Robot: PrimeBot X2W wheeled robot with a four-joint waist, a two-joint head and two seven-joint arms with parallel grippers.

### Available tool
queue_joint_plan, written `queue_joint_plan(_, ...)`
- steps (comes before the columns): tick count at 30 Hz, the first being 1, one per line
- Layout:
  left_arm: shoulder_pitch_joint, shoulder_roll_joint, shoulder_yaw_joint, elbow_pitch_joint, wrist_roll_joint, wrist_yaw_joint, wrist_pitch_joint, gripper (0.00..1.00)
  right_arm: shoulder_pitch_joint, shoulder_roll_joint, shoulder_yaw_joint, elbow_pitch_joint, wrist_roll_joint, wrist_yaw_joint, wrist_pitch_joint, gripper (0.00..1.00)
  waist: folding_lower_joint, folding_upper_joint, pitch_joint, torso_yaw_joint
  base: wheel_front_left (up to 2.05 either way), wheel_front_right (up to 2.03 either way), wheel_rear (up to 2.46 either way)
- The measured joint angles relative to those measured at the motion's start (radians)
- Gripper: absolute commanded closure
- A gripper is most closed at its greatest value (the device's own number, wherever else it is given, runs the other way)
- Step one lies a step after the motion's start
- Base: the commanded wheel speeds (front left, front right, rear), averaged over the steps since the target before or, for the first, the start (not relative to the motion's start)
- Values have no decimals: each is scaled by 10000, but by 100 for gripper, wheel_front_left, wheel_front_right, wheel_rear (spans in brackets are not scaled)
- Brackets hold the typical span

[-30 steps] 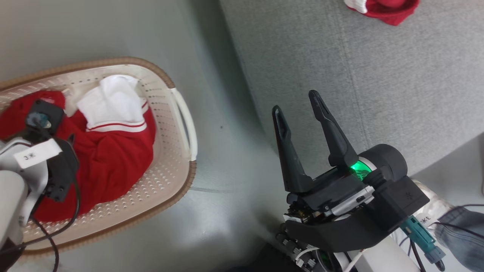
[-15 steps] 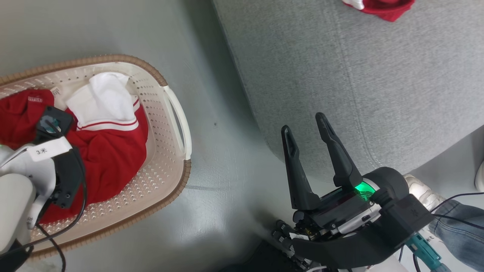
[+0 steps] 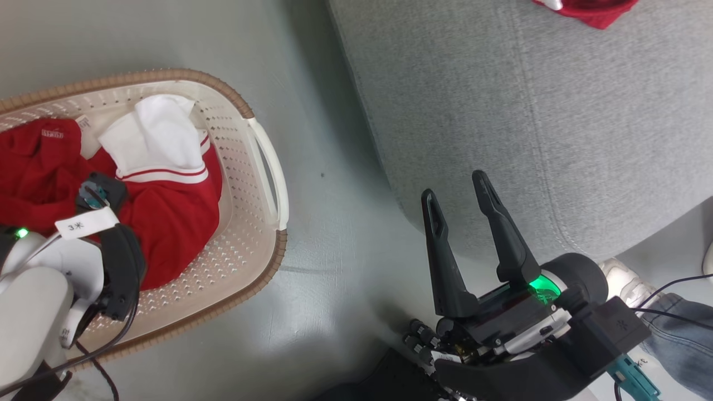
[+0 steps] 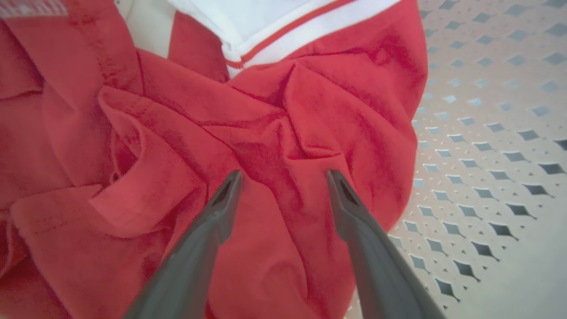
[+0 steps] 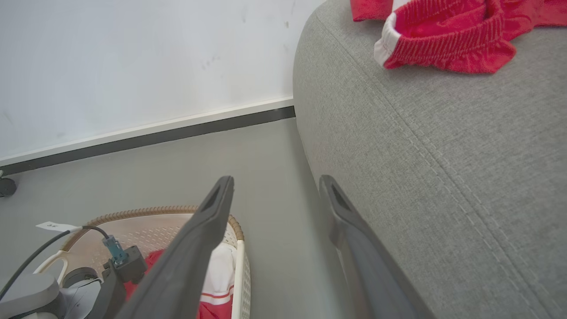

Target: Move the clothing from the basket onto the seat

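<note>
Grey floor (image 3: 334,250) is seen around the basket (image 3: 245,223), in which red clothing (image 3: 172,223) remains. Into it the left gripper (image 4: 284,175) has been lowered, fingers spread over the cloth. Right of the basket, the right gripper (image 3: 454,186), parted and empty, has been drawn back from the seat (image 3: 557,139), where one garment (image 5: 443,44) lies; a second pickup seems due.

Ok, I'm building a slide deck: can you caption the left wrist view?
Left gripper, jaws open, over crumpled red clothing in the perforated basket.
</note>
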Motion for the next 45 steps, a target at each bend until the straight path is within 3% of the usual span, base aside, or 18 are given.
queue_joint_plan(14,207,190,-54,4,-25,-8,100,0,352,8,167,-339,-104,0,0,0,0,1,307,142,0,0,0)
queue_joint_plan(17,232,219,-50,6,-25,-8,100,17,422,10,182,-380,-105,0,0,0,1,1,325,141,0,0,0)
queue_joint_plan(19,241,222,-46,8,-25,-8,98,16,422,10,180,-391,-107,0,0,0,1,1,329,139,0,0,0)
queue_joint_plan(21,268,217,-8,10,-25,4,84,23,422,10,171,-418,-165,0,0,0,0,0,335,133,0,0,0)
queue_joint_plan(24,283,215,-12,15,-25,4,84,49,422,10,161,-474,-167,0,0,0,1,1,337,117,0,0,0)
queue_joint_plan(30,297,182,-54,-4,-27,-17,65,73,442,10,161,-568,-232,0,0,0,1,1,354,93,0,0,0)
queue_joint_plan(32,302,171,-56,-6,-27,-44,-8,99,472,10,161,-591,-236,0,0,0,1,1,364,90,0,0,0)
queue_joint_plan(39,308,159,-19,-79,-35,-84,-221,100,494,10,163,-616,-236,0,0,0,1,1,381,90,0,0,0)
queue_joint_plan(45,210,-267,420,-414,-508,15,-667,100,487,10,178,-648,-236,0,0,0,1,1,412,127,0,0,0)
